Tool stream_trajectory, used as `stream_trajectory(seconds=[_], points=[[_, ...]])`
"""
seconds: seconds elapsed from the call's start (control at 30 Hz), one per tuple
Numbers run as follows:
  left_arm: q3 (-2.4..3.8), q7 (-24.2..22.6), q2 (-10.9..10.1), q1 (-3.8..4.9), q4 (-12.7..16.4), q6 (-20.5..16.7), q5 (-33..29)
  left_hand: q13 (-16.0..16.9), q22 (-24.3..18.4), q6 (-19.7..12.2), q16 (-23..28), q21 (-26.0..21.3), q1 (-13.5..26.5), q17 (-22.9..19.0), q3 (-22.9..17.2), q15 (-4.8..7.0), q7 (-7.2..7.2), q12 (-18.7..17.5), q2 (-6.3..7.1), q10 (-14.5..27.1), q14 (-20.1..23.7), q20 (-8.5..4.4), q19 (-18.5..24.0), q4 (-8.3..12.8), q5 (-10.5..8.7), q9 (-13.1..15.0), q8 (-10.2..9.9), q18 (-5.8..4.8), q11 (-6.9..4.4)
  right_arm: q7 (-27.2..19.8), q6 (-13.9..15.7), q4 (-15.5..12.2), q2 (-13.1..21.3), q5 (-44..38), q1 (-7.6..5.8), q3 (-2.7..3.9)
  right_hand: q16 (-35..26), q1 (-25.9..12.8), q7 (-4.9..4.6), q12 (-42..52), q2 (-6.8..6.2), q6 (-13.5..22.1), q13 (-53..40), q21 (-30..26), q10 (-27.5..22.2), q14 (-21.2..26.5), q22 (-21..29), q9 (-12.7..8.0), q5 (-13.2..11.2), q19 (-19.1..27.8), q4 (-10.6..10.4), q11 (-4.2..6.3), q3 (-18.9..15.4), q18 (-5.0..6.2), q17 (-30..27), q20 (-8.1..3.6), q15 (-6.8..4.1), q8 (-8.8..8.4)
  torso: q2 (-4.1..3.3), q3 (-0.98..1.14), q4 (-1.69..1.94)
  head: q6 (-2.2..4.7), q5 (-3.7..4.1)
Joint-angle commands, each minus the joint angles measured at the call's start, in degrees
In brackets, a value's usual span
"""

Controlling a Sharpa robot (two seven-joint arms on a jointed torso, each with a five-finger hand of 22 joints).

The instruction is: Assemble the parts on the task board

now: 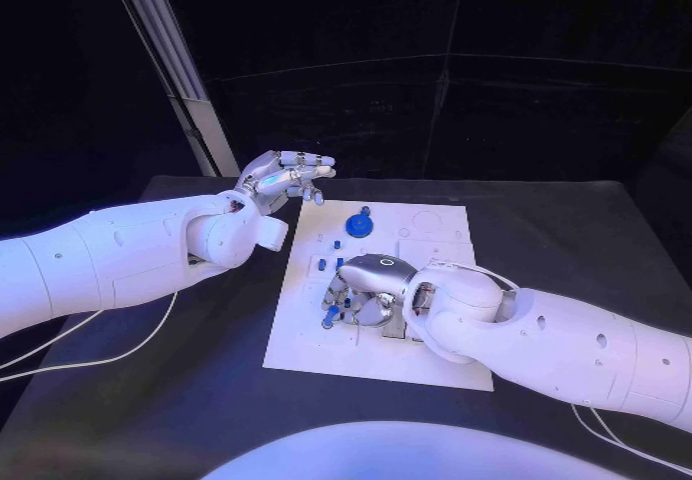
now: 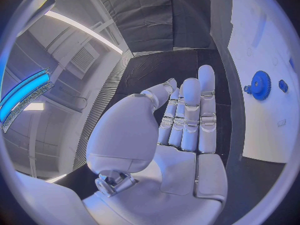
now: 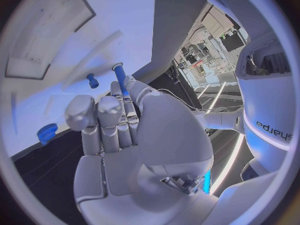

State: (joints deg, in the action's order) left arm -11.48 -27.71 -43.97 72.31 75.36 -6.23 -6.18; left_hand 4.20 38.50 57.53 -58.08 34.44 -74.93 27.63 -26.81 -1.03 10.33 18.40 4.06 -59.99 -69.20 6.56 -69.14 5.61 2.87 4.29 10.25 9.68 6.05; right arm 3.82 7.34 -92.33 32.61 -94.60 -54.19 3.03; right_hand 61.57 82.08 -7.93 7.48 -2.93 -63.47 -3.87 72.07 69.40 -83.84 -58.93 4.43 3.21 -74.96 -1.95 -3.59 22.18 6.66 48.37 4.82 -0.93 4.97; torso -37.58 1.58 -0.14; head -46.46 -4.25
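With our right hand [image 3: 125, 135] pinching the slim blue peg [image 3: 119, 78] over the white task board [image 1: 433, 350], we should keep it upright and lower gently into its hole, while our left hand [image 1: 289, 175] hovers empty, fingers apart, beyond the board's far corner.

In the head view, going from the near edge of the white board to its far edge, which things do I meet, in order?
Right hand holding a blue pin → small blue pegs → blue gear → left hand, raised beyond the task board.
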Motion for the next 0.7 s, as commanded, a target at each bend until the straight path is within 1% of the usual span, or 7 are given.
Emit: stream_trajectory(seconds=[0.03,0.2,0.5,0.57,0.63,0.7], points=[[0.05,-0.2,0.04,0.08,0.02,0.74,-0.13,-0.05,-0.09,-0.24,0.35,-0.34,-0.46,-0.05,0.11,-0.01,0.12,0.3,-0.15,0.37,0.26,0.02,0.41,0.33,0.37,-0.05,0.25,0.79,0.13,0.91,-1.37,0.07,-0.24,-1.47,0.03,0.01,0.21,-0.11,-0.14,-0.21,0.25,-0.09,0.06,0.22,-0.07,-0.49,0.07,0.07,0.32,-0.34,0.03,-0.38,0.42,-0.34,-0.07,0.18,-0.01,0.39,-0.02,0.02,-0.01,-0.06,-0.06],[0.05,-0.18,0.0,0.08,0.05,0.74,-0.13,-0.05,-0.09,-0.24,0.35,-0.34,-0.46,-0.05,0.11,-0.01,0.12,0.3,-0.15,0.37,0.26,0.02,0.41,0.33,0.37,-0.05,0.25,0.79,0.13,1.22,-1.56,0.31,-0.48,-2.23,0.13,0.01,0.21,-0.11,-0.14,-0.21,0.25,-0.09,0.06,0.22,-0.07,-0.49,0.07,0.07,0.32,-0.34,0.03,-0.38,0.42,-0.34,-0.07,0.18,-0.01,0.39,-0.04,0.0,0.05,-0.08,-0.1],[0.05,-0.17,-0.08,0.08,0.07,0.73,-0.13,-0.05,-0.09,-0.24,0.35,-0.34,-0.46,-0.05,0.11,-0.01,0.12,0.3,-0.15,0.37,0.26,0.02,0.41,0.33,0.37,-0.05,0.25,0.79,0.13,1.99,-2.04,0.64,-0.94,-4.41,0.23,-0.07,0.25,-0.09,-0.14,-0.24,0.26,-0.09,0.05,0.25,-0.05,-0.49,0.03,0.07,0.32,-0.35,0.07,-0.38,0.47,-0.35,-0.03,0.19,-0.01,0.37,-0.02,0.01,-0.04,-0.14,-0.18],[0.05,-0.18,-0.09,0.09,0.06,0.73,-0.13,-0.05,-0.09,-0.24,0.35,-0.34,-0.46,-0.05,0.11,-0.01,0.12,0.3,-0.15,0.37,0.26,0.02,0.41,0.33,0.37,-0.05,0.25,0.79,0.13,2.1,-2.0,0.52,-0.99,-5.0,0.25,-0.34,0.27,-0.07,-0.13,-0.27,0.22,-0.09,0.04,0.23,-0.03,-0.49,0.07,0.07,0.32,-0.33,0.14,-0.37,0.5,-0.33,-0.02,0.2,0.0,0.35,-0.03,0.02,-0.06,-0.13,-0.19],[0.05,-0.18,-0.09,0.09,0.05,0.73,-0.13,-0.05,-0.09,-0.24,0.35,-0.34,-0.46,-0.05,0.11,-0.01,0.12,0.3,-0.15,0.37,0.26,0.02,0.41,0.33,0.37,-0.05,0.25,0.79,0.13,2.18,-1.94,0.26,-1.0,-5.63,0.26,-0.8,0.28,-0.05,-0.13,-0.29,0.19,-0.09,0.04,0.22,-0.02,-0.48,0.09,0.07,0.31,-0.31,0.17,-0.37,0.52,-0.33,-0.01,0.2,0.0,0.34,-0.01,0.03,-0.05,-0.12,-0.19],[0.05,-0.18,-0.09,0.09,0.04,0.73,-0.13,-0.05,-0.09,-0.24,0.35,-0.34,-0.46,-0.05,0.11,-0.01,0.12,0.3,-0.15,0.37,0.26,0.02,0.41,0.33,0.37,-0.05,0.25,0.79,0.13,2.22,-1.93,0.11,-1.09,-6.03,0.26,-1.03,0.26,-0.05,-0.14,-0.34,0.1,-0.06,0.04,0.22,-0.03,-0.46,0.09,0.06,0.3,-0.3,0.23,-0.38,0.53,-0.32,-0.07,0.21,0.0,0.31,-0.03,0.01,-0.01,-0.11,-0.18]])
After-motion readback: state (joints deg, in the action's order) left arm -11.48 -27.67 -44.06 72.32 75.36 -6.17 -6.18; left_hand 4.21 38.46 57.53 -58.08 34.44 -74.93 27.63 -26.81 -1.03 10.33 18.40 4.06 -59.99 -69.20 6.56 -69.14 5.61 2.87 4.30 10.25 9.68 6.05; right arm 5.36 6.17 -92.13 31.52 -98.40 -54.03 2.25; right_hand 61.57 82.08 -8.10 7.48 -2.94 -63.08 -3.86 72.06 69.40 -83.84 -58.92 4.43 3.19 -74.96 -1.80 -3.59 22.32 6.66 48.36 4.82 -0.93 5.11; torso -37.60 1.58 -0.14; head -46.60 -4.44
